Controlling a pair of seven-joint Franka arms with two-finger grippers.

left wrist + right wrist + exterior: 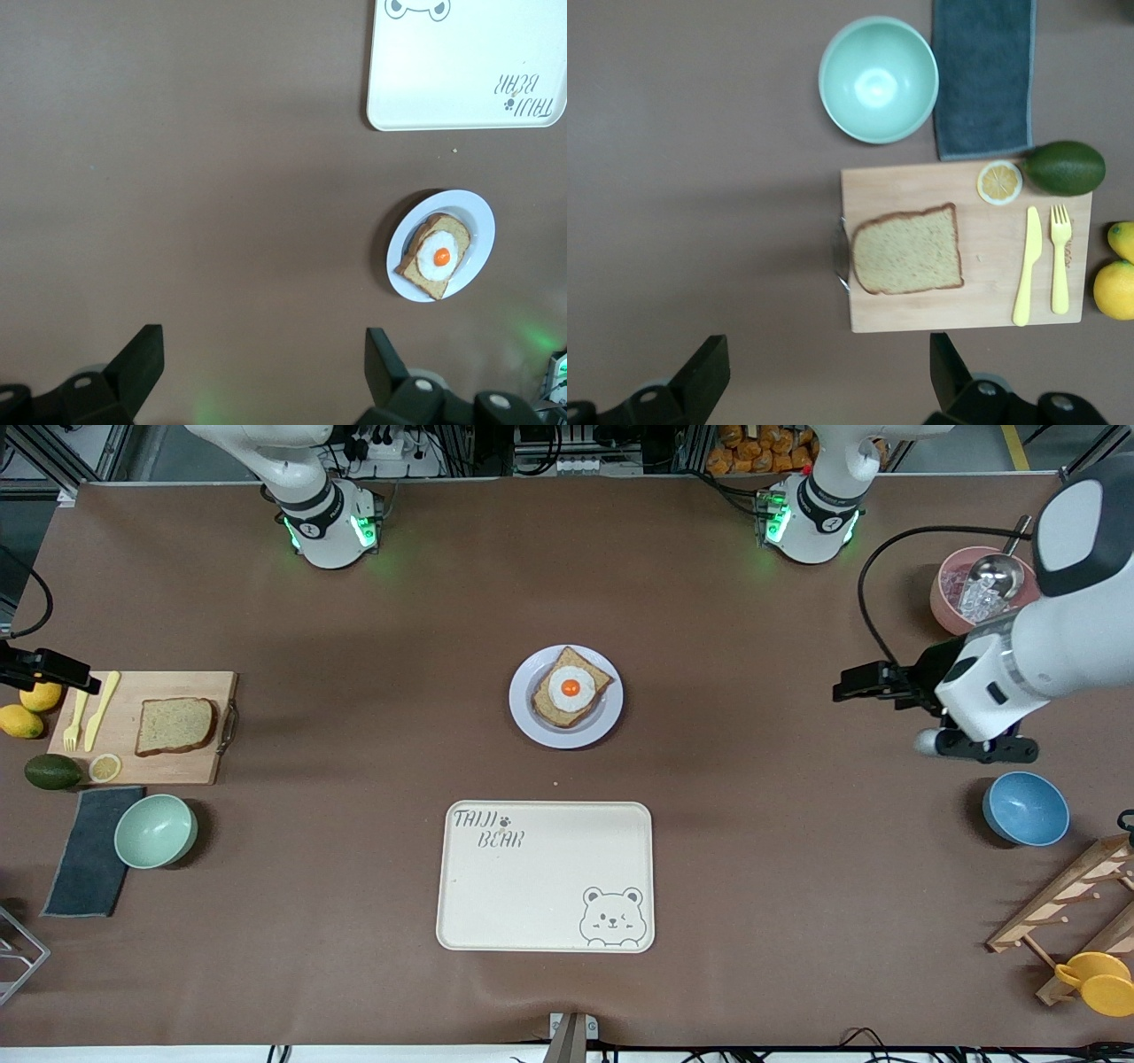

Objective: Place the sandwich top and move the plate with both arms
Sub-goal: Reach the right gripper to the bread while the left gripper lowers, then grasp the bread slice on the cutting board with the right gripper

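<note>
The sandwich top (pixel 175 725) is laid flat on a wooden cutting board (pixel 190 766) at the right arm's end of the brown worktop (pixel 354 868). The right tool (pixel 824 376) is held above that board with its fingers spread apart and empty. At mid-worktop, the plate (pixel 526 722) is seen carrying an egg-topped bread slice (pixel 570 687), with a cream bear tray (pixel 545 877) nearer the front camera. The left tool (pixel 864 682) is raised over the left arm's end of the worktop, its fingers likewise held wide and empty.
</note>
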